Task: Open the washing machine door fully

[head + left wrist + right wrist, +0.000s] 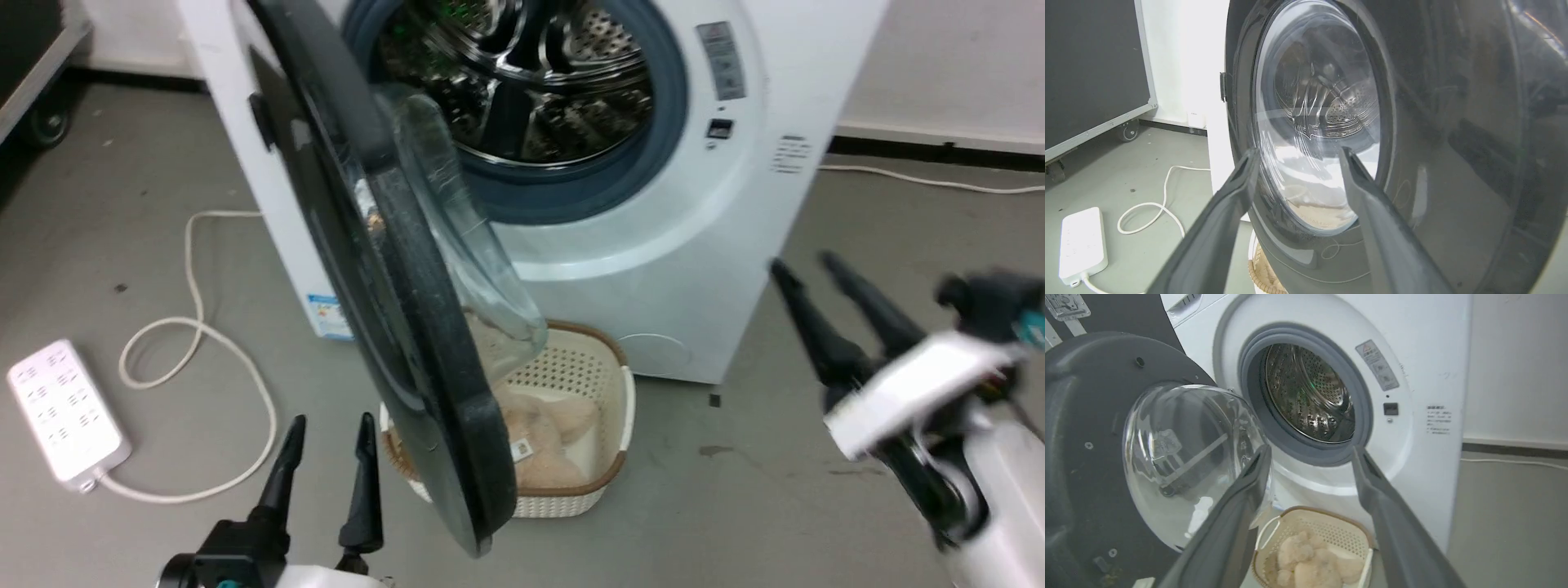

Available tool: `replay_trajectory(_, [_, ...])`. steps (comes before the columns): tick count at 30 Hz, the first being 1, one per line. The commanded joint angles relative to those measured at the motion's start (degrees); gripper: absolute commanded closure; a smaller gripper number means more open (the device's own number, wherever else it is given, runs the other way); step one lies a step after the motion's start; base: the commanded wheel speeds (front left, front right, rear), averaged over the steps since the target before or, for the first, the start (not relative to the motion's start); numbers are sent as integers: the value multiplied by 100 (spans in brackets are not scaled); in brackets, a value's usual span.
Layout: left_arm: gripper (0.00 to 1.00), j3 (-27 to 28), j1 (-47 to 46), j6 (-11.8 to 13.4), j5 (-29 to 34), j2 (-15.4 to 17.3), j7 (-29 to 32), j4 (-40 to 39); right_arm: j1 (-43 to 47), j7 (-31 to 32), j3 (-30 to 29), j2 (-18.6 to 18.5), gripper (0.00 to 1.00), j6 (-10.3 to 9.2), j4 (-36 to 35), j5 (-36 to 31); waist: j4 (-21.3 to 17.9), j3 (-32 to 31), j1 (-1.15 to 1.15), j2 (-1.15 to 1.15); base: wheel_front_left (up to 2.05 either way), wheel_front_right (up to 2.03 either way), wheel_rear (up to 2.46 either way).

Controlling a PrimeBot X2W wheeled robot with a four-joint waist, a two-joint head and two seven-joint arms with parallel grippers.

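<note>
While washing machine door [433, 343] stands ajar, basket [627, 408] half hidden; left gripper [331, 425], right gripper [802, 263] spread.

Grey label [1376, 365] on washing machine [1433, 355]: print illegible.

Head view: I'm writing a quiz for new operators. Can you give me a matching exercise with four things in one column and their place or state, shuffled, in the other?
Things:
1. washing machine door
2. basket
3. power strip
4. right tool

Place or state:
A. lying flat at far left
B. swung out, edge toward the camera
C. open and empty, at the right
D. low in the middle, partly behind the door

Pairs: 1-B, 2-D, 3-A, 4-C
</note>
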Motion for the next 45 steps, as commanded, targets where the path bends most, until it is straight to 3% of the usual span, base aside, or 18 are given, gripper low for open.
replay_trajectory(1, [0,72,90,-30,-23,7,-30,-20,347,-563,-91,-168,0,6,-93,-734,-135,-84,0,0,0,0,0])
replay_trajectory(2, [0,72,90,-30,-23,7,-30,-20,347,-563,-91,-168,0,6,-93,-734,-135,-84,0,0,0,0,0])
replay_trajectory(4, [0,202,112,-83,24,7,-30,-5,834,-1242,-555,-168,0,6,-182,-1942,-223,-114,0,0,0,0,0])
replay_trajectory(6, [0,237,120,-102,44,7,-30,2,1014,-1361,-786,-69,0,6,-231,-2262,-240,-113,0,0,0,0,0])
replay_trajectory(10, [0,245,172,-189,115,7,-30,37,1759,-1579,-1553,546,0,6,-661,-3325,-282,-129,0,0,0,0,0])
replay_trajectory(15, [0,185,249,-147,64,7,-30,64,2561,-1668,-1927,1304,0,6,-1073,-4071,-288,-123,0,0,0,0,0])
replay_trajectory(21, [0,65,283,-61,80,7,-30,107,3043,-1721,-2005,1623,0,6,-1215,-4453,-233,-163,0,0,0,0,0])
replay_trajectory(33, [0,68,242,44,84,7,-30,34,3038,-1742,-2028,1683,0,6,-1196,-4330,-231,-236,0,0,0,0,0])
replay_trajectory(34, [55,72,230,34,90,7,-30,-2,3035,-1742,-2023,1683,0,6,-1195,-4314,-233,-237,0,0,0,0,0])
replay_trajectory(35, [100,83,219,30,85,7,-30,-51,3032,-1743,-2018,1683,0,6,-1195,-4301,-236,-239,0,0,0,0,0])
replay_trajectory(45, [100,583,-285,273,-380,7,-30,-1551,3007,-1744,-2014,1684,0,6,-1221,-4227,-240,-231,0,0,0,0,0])
